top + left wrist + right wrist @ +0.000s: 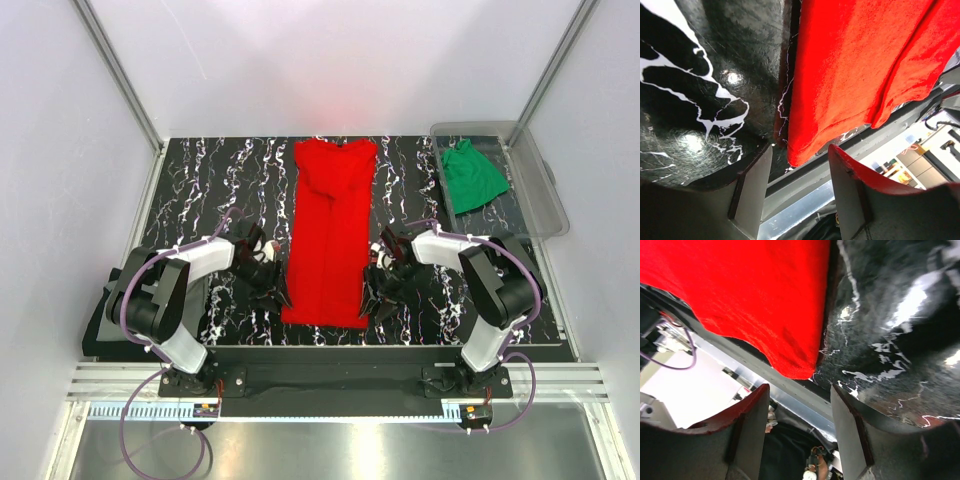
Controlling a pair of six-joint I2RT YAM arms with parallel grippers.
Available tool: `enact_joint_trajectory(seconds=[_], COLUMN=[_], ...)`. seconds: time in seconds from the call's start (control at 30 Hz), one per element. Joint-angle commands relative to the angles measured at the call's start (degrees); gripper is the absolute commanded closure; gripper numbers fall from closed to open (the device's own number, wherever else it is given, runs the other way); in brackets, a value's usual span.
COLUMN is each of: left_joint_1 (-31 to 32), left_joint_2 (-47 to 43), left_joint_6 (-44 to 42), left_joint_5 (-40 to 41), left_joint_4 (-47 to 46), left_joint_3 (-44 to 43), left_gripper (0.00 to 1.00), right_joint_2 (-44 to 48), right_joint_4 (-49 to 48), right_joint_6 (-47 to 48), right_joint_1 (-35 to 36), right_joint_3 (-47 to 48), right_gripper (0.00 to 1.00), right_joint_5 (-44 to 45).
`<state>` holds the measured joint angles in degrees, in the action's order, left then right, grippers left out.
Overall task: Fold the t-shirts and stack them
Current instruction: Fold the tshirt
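A bright red t-shirt (pixel 330 235) lies folded into a long narrow strip down the middle of the black marbled table (pixel 210 185). My left gripper (pixel 278 292) is open at the strip's near left corner, which shows in the left wrist view (pixel 805 150) just past the fingertips. My right gripper (pixel 372 295) is open at the near right corner, seen in the right wrist view (pixel 797 367). Neither holds cloth. A green t-shirt (pixel 470 177) lies crumpled in the bin. The dark grey t-shirt (pixel 100 325) seems to lie on the table's left near corner.
A clear plastic bin (pixel 540 190) stands at the back right, holding the green shirt. White walls with metal posts close in the table on three sides. The table's near edge (pixel 330 345) runs just below the red strip's hem.
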<state>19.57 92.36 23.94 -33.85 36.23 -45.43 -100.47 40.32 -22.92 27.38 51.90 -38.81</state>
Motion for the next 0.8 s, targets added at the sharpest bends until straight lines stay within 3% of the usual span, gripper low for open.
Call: enact_joint_trajectory(seconds=[0.0,0.33,0.6,0.7,0.73,0.77], left_joint_1=[0.2,2.1,2.1,2.1,2.1,2.1], left_joint_2=[0.2,-0.1,1.0,1.4,1.5,1.5], left_joint_6=[1.1,0.7,-0.1,-0.2,-0.4,-0.4], left_joint_5=[1.3,1.2,1.9,1.2,1.0,0.7], left_joint_4=[-1.6,-1.9,-0.7,-1.1,-1.3,-1.4], left_joint_3=[1.1,1.7,0.9,0.9,0.8,0.6], left_gripper=[0.44,0.48,0.65,0.72,0.75,0.77], right_joint_2=[0.2,-3.2,-5.6,-5.6,-5.5,-5.4], right_joint_4=[0.4,0.8,-0.7,-1.3,-1.4,-1.5], right_joint_6=[-0.5,-1.3,-1.3,-1.3,-1.3,-1.2], right_joint_1=[2.7,4.0,4.0,4.2,4.2,4.3], right_joint_3=[0.7,2.1,3.6,3.6,3.6,3.6], right_gripper=[0.41,0.48,0.57,0.65,0.77,0.82], right_joint_5=[1.6,4.7,4.6,3.7,3.1,2.9])
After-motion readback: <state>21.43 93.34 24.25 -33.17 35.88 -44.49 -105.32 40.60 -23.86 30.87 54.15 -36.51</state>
